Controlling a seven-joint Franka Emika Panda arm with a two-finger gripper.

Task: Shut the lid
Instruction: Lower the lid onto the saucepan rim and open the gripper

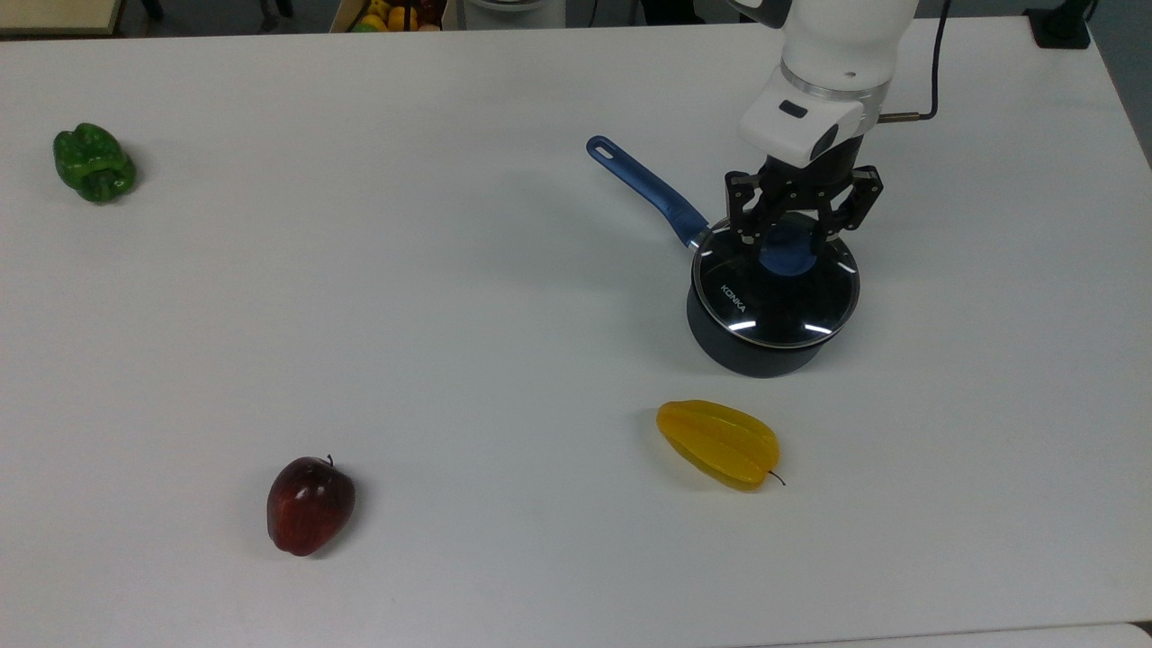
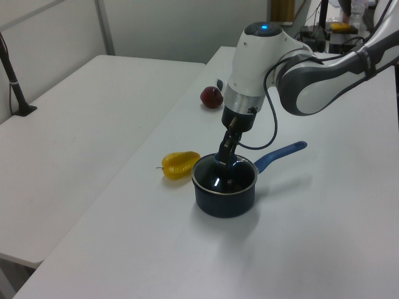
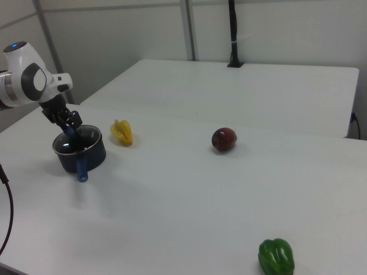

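Note:
The lid (image 1: 772, 301), clear glass with a metal rim and "KONKA" lettering, lies level on the mouth of a dark saucepan (image 1: 745, 355) whose blue handle (image 1: 644, 187) points to the top view's upper left. My gripper (image 1: 786, 238) comes down from above, its fingers on either side of the lid's blue knob (image 1: 789, 253) and shut on it. In the left view the gripper (image 2: 223, 161) reaches down onto the lid (image 2: 225, 179) over the saucepan (image 2: 224, 200). The right view has the saucepan (image 3: 86, 156) at its left under the gripper (image 3: 70, 130).
A yellow star fruit (image 1: 717, 443) lies just below the saucepan in the top view. A red apple (image 1: 310, 504) sits at the lower left and a green pepper (image 1: 94, 163) at the far left. A box of fruit (image 1: 391, 13) stands beyond the table's far edge.

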